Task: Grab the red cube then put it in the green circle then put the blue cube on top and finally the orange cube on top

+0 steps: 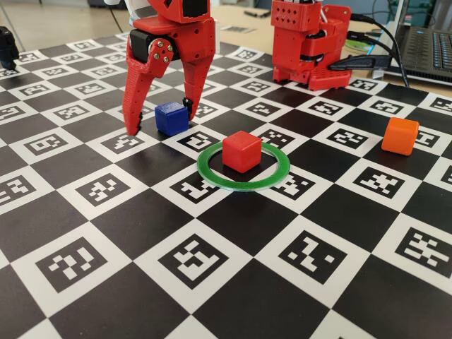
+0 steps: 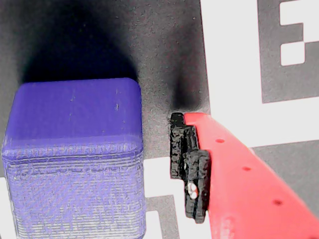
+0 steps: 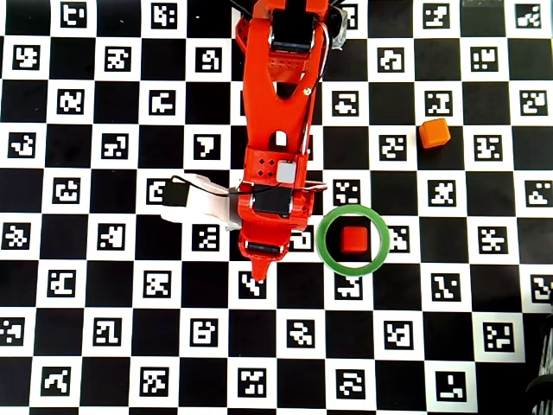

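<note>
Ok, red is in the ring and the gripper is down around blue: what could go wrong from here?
1. The blue cube sits off-centre between the open gripper fingers, so closing may push or twist it rather than clamp it squarely.
2. The red cube offers a small landing top inside the green circle; a skewed placement could slide off or knock it.

Fixed view low, front, near; overhead straight down; wrist close; all share checkered board [image 1: 233, 282].

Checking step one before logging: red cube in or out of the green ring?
In. The red cube sits flat inside the green ring, ring visible all around it in the overhead view.
</note>
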